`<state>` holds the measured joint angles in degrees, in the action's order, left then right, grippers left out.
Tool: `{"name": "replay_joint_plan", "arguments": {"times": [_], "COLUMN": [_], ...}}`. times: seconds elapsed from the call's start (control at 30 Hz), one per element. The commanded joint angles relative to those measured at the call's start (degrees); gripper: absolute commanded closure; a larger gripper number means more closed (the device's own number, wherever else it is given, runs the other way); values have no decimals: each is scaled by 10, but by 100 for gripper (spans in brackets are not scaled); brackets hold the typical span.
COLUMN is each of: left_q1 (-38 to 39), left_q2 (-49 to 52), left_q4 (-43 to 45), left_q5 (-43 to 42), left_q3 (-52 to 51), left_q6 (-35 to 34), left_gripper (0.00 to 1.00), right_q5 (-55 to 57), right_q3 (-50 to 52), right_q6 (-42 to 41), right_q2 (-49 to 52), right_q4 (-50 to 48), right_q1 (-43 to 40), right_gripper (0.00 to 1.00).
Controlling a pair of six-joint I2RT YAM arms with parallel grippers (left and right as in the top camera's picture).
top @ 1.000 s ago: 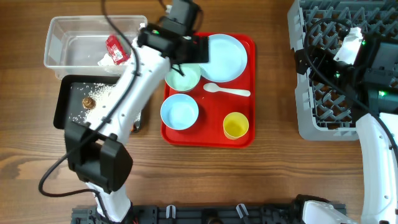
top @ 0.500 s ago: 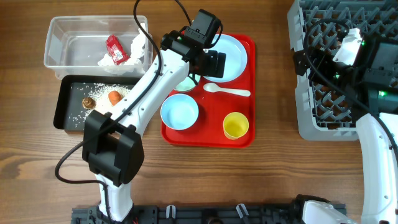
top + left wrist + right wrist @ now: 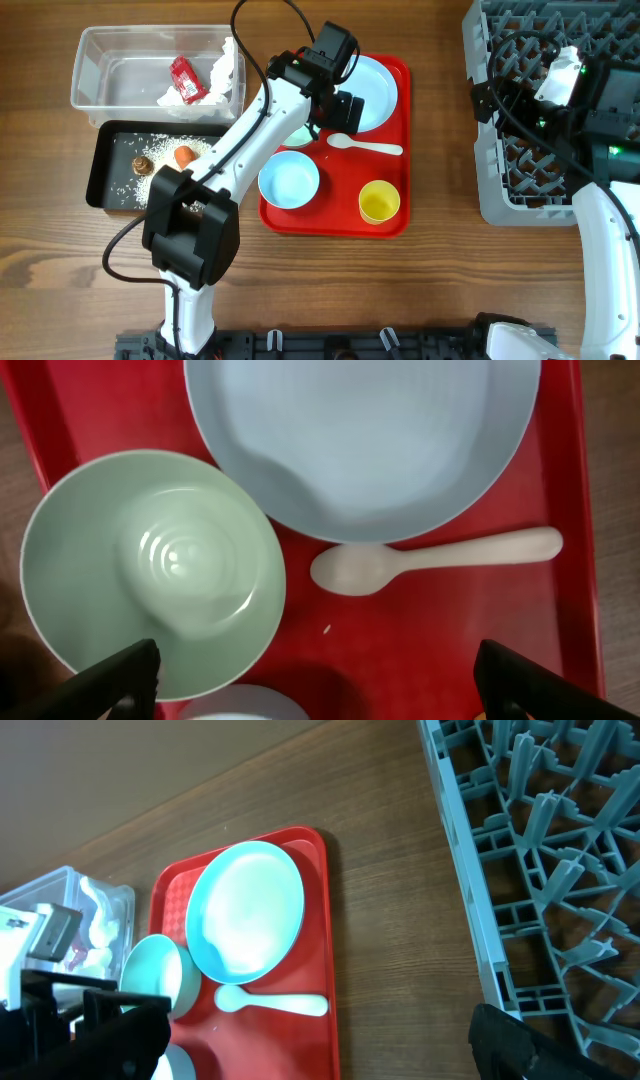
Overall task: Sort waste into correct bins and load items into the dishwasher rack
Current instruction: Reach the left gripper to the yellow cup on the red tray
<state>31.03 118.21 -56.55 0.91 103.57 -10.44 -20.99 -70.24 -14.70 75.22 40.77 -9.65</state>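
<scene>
One white plastic spoon (image 3: 435, 556) lies on the red tray (image 3: 440, 650) beside the plate (image 3: 360, 440), under the wide-spread empty left hand (image 3: 320, 682), long axis running finger to finger; right hand (image 3: 300, 1030), also spread, is well apart.

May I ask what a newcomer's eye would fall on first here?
The bright red tray in the middle, carrying a plate, a green bowl, a blue bowl, a yellow cup and a spoon. The left hand hangs open over it, and a grey rack fills the right edge.
</scene>
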Motion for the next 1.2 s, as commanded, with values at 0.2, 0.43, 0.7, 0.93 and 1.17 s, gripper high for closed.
{"name": "replay_joint_plan", "arguments": {"times": [0.2,0.43,0.7,0.93,1.17], "left_q1": [8,39,66,90,95], "left_q2": [4,4,4,5,20], "left_q4": [-17,-50,-122,-145,-137], "left_q5": [-59,-104,-252,-214,-152], "left_q3": [-2,-2,-2,-2,-3], "left_q6": [103,162,223,220,188], "left_gripper": [0,0,0,4,8], "right_q5": [-11,-11,-11,-11,-11], "right_q3": [-5,-5,-5,-5,-5], "right_q6": [12,12,12,12,12], "right_q2": [3,3,3,3,3], "right_q4": [0,1,0,0,2], "right_q1": [1,1,1,1,1], "right_gripper": [1,1,1,1,1]}}
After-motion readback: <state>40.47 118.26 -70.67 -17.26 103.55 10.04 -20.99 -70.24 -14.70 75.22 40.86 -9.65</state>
